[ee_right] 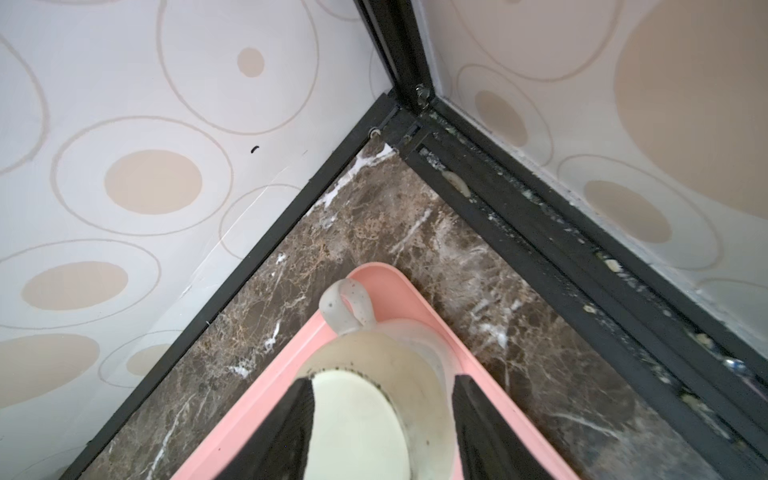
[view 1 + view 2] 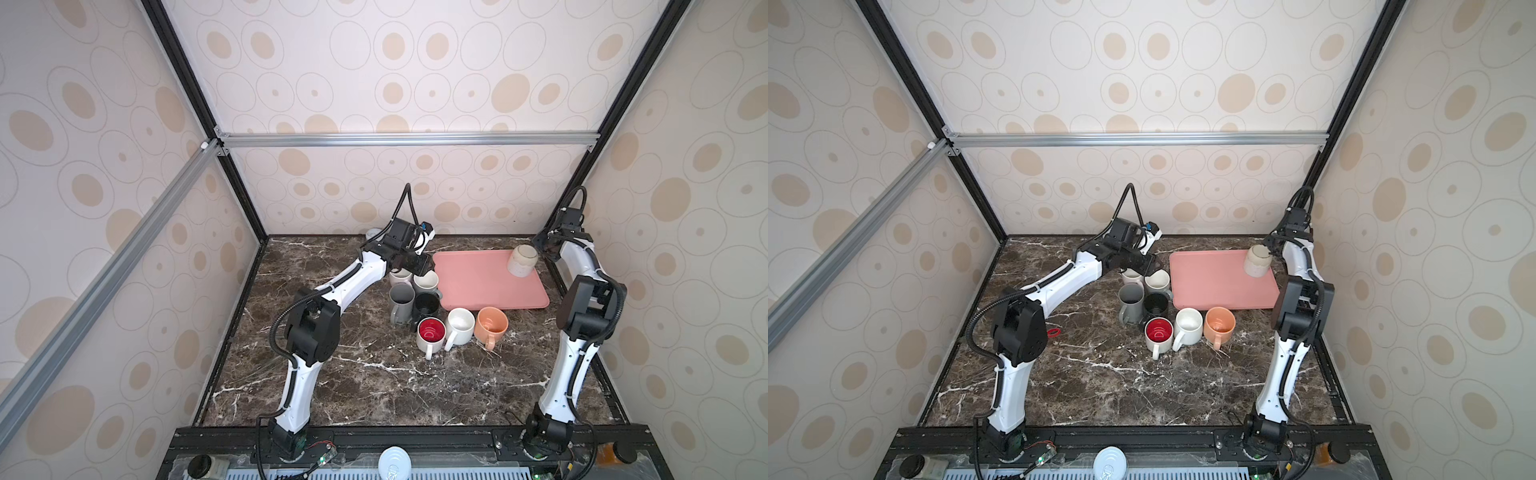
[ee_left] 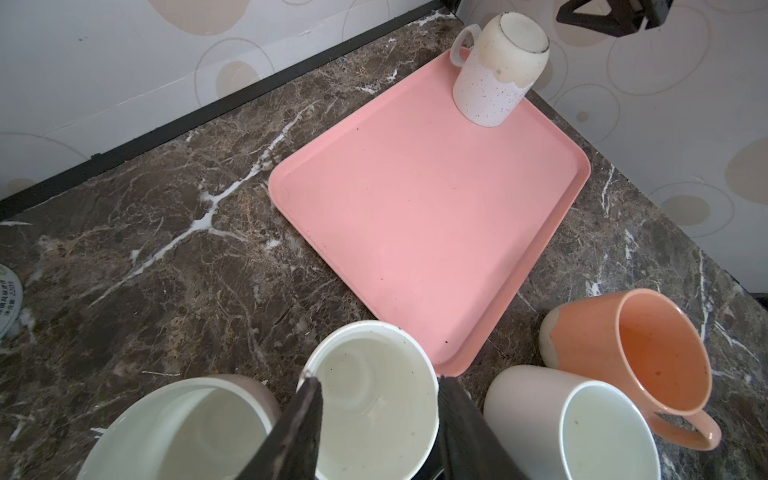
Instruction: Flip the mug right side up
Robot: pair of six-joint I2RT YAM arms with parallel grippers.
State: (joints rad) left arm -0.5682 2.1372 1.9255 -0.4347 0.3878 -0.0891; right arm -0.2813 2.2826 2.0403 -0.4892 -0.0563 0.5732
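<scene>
Speckled mug point(image 2: 523, 259): inverted on pink tray point(image 2: 478, 291), base up, axis vertical. Right claw point(image 1: 382, 380): open, jaws flanking the base, handle pointing away; right arm nearer.

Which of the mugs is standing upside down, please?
The speckled cream mug on the pink tray; all the other mugs stand mouth up beside the tray.

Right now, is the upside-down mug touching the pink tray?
Touching. The left wrist view shows the upside-down mug standing rim-down on the pink tray, with no gap beneath it.
</scene>
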